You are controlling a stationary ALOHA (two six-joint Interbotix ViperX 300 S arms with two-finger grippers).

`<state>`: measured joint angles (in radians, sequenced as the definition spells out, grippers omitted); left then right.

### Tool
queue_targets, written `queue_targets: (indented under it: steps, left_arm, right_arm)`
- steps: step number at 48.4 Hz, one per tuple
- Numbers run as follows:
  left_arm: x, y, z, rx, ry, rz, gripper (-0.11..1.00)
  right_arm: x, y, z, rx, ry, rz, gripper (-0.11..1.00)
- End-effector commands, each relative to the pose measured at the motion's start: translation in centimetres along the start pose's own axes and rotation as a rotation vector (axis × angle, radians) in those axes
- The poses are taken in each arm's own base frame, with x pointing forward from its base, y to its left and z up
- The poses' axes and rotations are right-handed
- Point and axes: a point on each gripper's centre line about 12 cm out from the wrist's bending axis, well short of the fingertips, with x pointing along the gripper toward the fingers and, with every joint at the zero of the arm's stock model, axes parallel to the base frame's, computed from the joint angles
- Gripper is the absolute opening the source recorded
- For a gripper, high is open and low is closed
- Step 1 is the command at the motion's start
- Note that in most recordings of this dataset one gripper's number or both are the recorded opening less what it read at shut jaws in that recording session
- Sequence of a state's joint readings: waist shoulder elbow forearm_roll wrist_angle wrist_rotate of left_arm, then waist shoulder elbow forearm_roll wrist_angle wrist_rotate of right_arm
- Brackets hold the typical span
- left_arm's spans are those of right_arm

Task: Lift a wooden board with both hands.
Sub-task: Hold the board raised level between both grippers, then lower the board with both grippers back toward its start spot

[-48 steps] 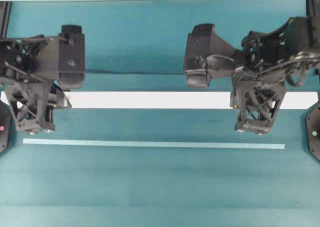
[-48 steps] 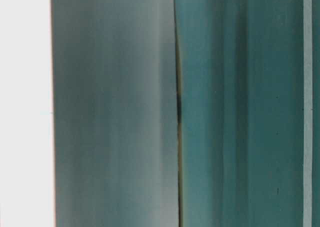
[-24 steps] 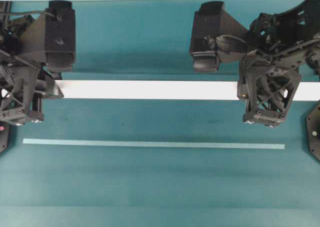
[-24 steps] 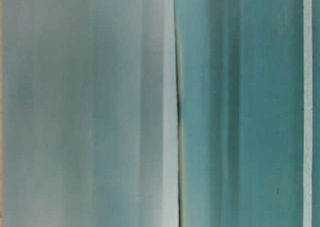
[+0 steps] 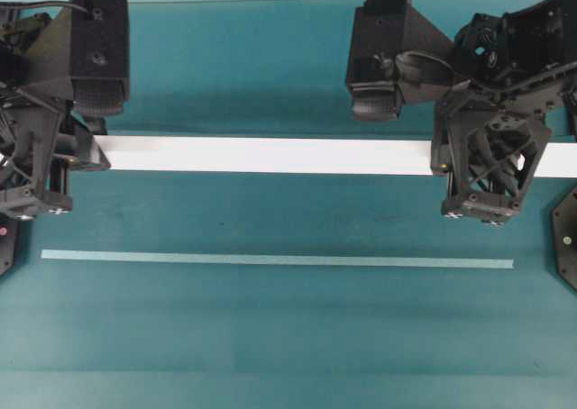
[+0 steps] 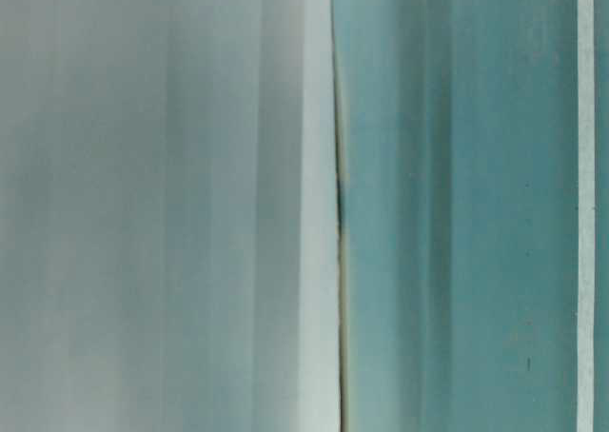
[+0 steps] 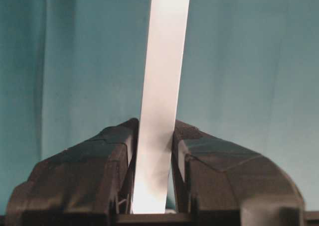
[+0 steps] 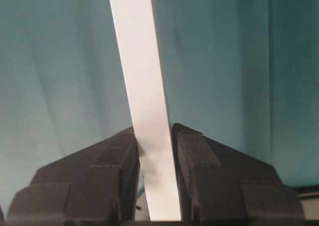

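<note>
Over the last second the long, narrow white wooden board (image 5: pixel 270 155) rides up the overhead view from where it lay, and both black lattice-framed arms go with it, so you are watching the lift itself and not the approach. Your left pincer (image 7: pixel 152 136) is clamped on the board near its left end: in the left wrist view a black triangular finger presses each flat side and the plank runs straight away from between them. Your right pincer (image 8: pixel 152 136) grips it the same way a little inside the right end, with a short stub of board (image 5: pixel 561 159) showing past it on the outer side. In the overhead view the board reads level from one pincer to the other, which suggests the two arms are rising evenly.

The thin pale teal strip (image 5: pixel 277 261) lies flat on the teal worktop (image 5: pixel 270 337) below both pincers in that view, exactly where it was a second ago, so only the board is moving. The table-level view is filled on its left by a blurred pale grey surface, now wider than before; you cannot tell what it is. Judged from this, the task is nearly met; keep both arms matched so the board does not tilt or slip.
</note>
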<state>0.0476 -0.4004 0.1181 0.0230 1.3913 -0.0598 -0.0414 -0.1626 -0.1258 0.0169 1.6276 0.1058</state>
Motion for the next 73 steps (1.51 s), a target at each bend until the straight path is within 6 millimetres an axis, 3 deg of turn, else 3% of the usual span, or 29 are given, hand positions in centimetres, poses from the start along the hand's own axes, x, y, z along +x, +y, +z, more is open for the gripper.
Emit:
queue_targets:
  steps: [1,16,25,42,60,73]
  left_arm:
    - [-1.3,0.1,1.0,-0.002,-0.055,0.001,0.17]
    - [-1.2,0.1,1.1,-0.003,-0.045,0.003,0.17]
    - [0.0,0.4,0.9,-0.009,-0.031,0.013,0.17]
    - [4.9,0.5,-1.0,-0.012,0.016,0.016,0.17]
    - [9.4,0.5,-2.9,-0.018,0.016,0.013,0.17]
    - [13.0,0.4,-4.6,-0.034,0.081,0.015,0.17]
  right_arm:
    - [-0.7,0.0,0.9,0.004,-0.046,0.001,0.21]
    - [-0.4,-0.1,0.9,0.005,-0.040,-0.010,0.21]
    - [0.8,-0.4,0.6,-0.011,-0.006,-0.029,0.21]
    - [4.9,-0.7,-0.5,-0.023,0.020,-0.032,0.21]
    - [11.4,-0.9,-2.3,-0.026,0.034,-0.033,0.21]
    - [14.7,-1.1,-3.3,-0.030,0.031,-0.032,0.21]
